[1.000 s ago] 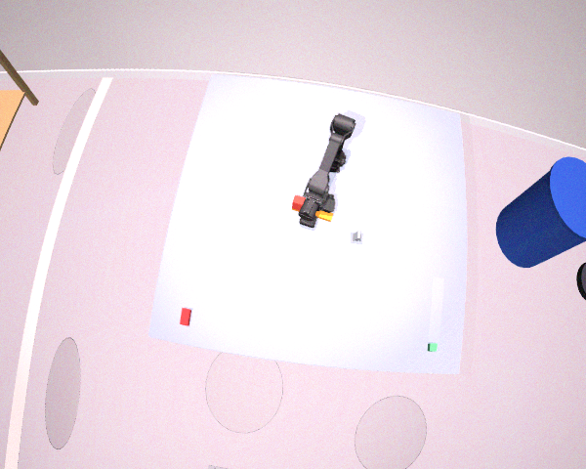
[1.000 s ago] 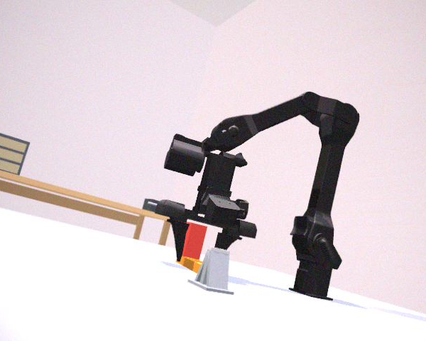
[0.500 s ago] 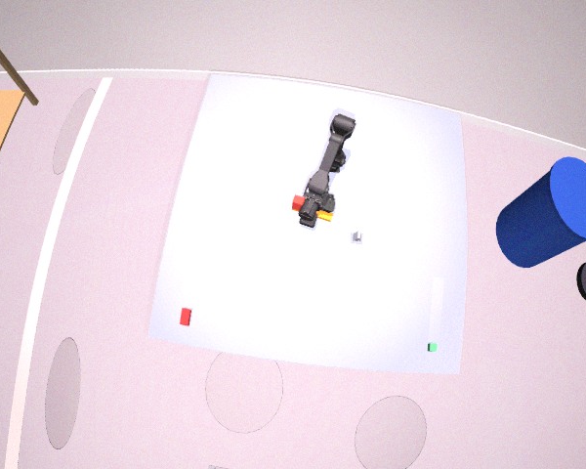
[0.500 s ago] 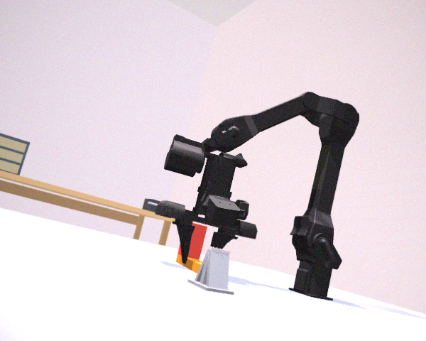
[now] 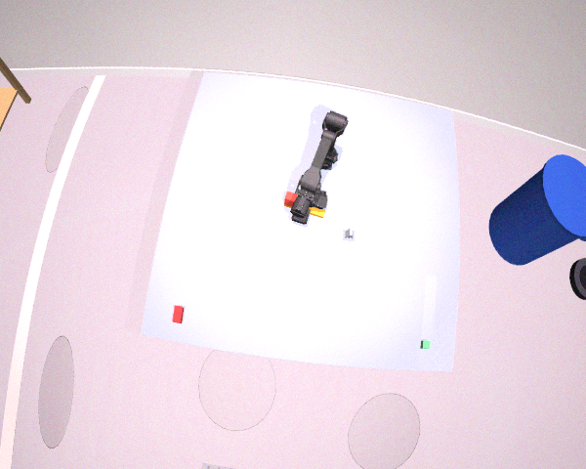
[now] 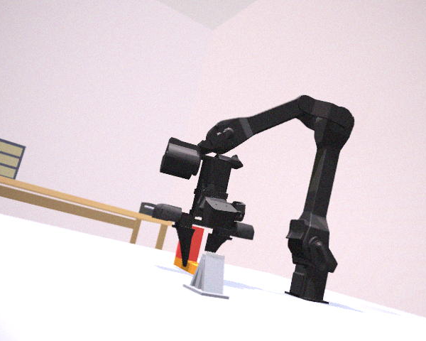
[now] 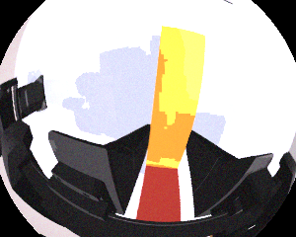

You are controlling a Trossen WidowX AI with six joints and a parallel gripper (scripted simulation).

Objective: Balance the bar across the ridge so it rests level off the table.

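From here I can see the black two-fingered claw clamped on the flat yellow-orange bar, which has an upright red block at one end. They're down at the white worktop, around the middle of the top view. The pale grey wedge-shaped ridge stands apart from the bar, lower right of it in that view, with nothing laid across it.

Seen from the top view, we have a white table. A red block lies near its lower left corner, and a green cube near the lower right, with a pale strip along the right edge. The grey ridge stands well in from every edge. Our arm's base stands toward the upper edge.
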